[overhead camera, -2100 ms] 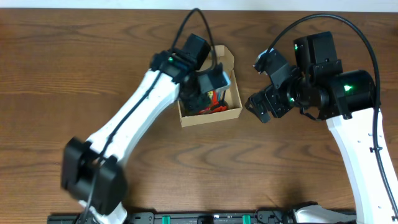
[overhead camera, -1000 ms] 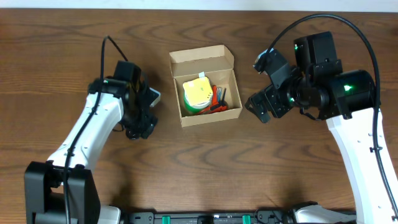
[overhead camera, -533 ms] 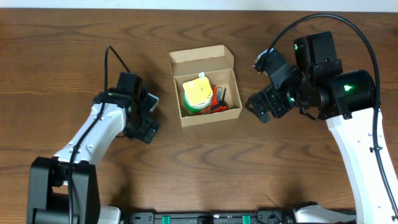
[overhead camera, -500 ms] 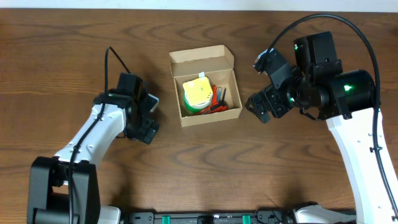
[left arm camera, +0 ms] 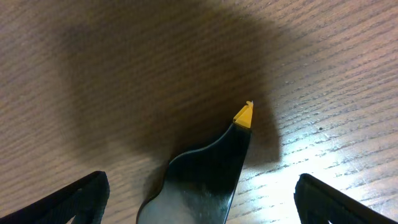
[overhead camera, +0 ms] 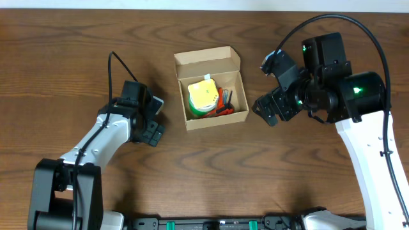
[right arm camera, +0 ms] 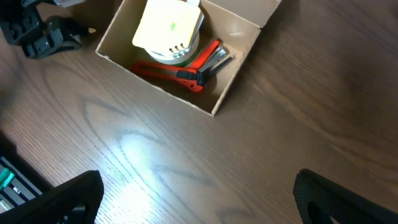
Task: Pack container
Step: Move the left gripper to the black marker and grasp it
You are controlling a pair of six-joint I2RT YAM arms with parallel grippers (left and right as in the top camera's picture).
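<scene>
Container (overhead camera: 208, 62), plain brown cardboard, rectangular, flap lid open, wood-grain table (overhead camera: 64, 51)

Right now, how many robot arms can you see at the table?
2. The left arm reaches in beside the left of the open box. The right arm bends over the table to the right of the box. No others show.

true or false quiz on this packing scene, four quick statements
1. The lid of the container stands open. True.
2. The red tool lies on the table outside the container. False: it lies inside, beside the tape roll.
3. The left gripper holds the tape roll. False: it is open and empty, left of the container.
4. The right gripper is open, to the container's right. True.
</scene>
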